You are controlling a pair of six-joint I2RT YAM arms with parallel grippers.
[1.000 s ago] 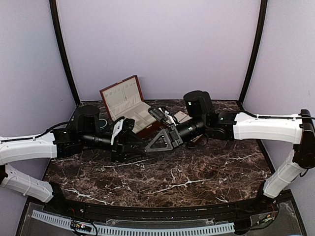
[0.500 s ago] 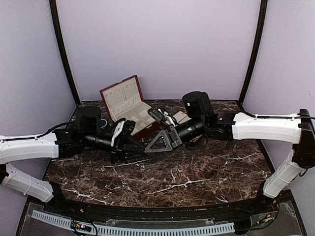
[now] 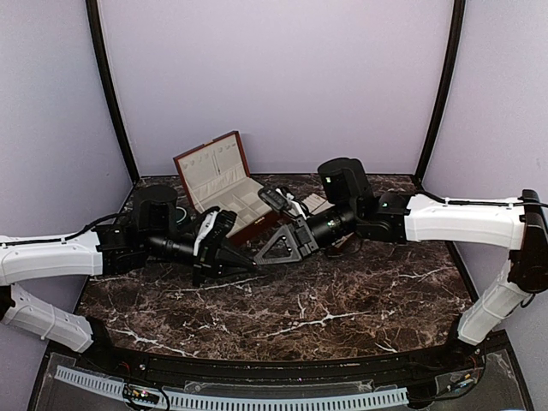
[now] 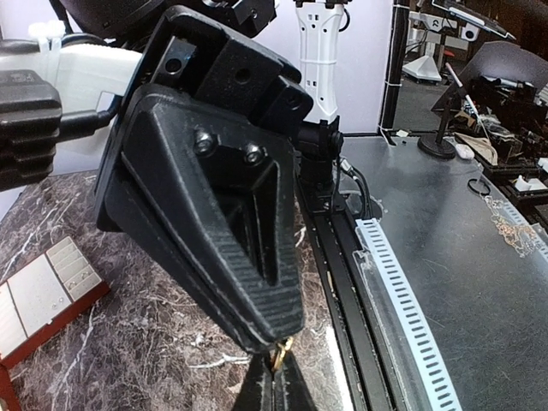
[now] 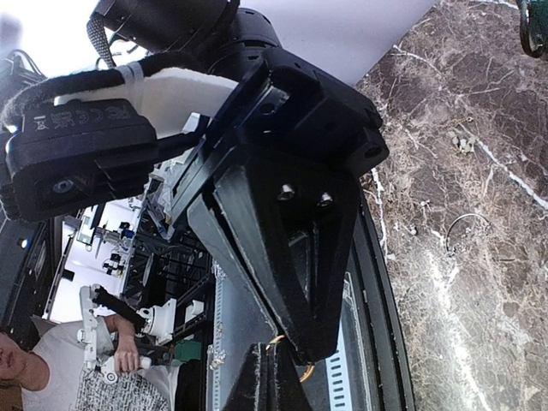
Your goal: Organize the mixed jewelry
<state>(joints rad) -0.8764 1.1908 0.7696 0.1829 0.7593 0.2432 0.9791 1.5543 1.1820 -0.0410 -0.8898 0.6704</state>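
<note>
Centre of the table point(image 3: 342, 317) is blocked: left gripper point(image 3: 246, 262) and right gripper point(image 3: 260, 255) meet tip to tip there, both pinched on a small gold piece point(image 4: 280, 352), with no gap between them. The two forearms make one raised bar across the table's width, so the way from front to back is over the top or underneath. Behind the bar it's tight, because an open wooden box point(image 3: 248, 205) with its lid point(image 3: 210, 167) standing up sits just beyond both wrists. In front of the bar is bare marble to the near edge, with room left and right. A loose ring point(image 5: 467, 229) lies on the marble near the tips. Purple walls point(image 3: 274, 77) close off the back and sides.
</note>
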